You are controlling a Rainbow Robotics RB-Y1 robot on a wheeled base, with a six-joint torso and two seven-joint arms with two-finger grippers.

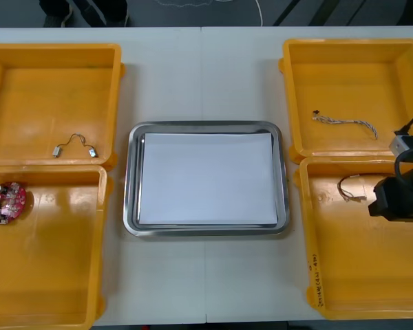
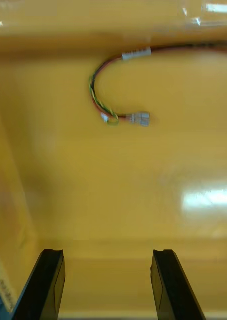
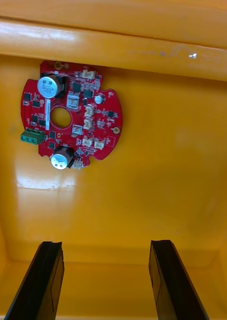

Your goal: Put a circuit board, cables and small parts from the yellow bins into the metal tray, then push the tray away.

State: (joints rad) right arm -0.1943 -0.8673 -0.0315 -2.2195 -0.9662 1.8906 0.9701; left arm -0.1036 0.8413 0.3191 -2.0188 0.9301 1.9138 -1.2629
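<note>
A round red circuit board (image 3: 71, 115) lies on the floor of the near left yellow bin (image 1: 48, 275), close to its far wall. My left gripper (image 3: 106, 282) hovers open a little short of the board, with nothing between its fingers. In the near right yellow bin (image 1: 358, 275) lies a red and yellow cable (image 2: 111, 95), curled with small connectors at its end. My right gripper (image 2: 108, 285) is open above that bin's floor, some way short of the cable. The metal tray (image 1: 133, 179), white inside, sits between the bins.
The far left bin (image 1: 27, 82) holds small metal parts (image 1: 73, 146) joined by a thin wire. A twisted light cable (image 1: 344, 122) lies in the far right bin (image 1: 351, 69). My right arm (image 1: 399, 196) hangs over the near right bin.
</note>
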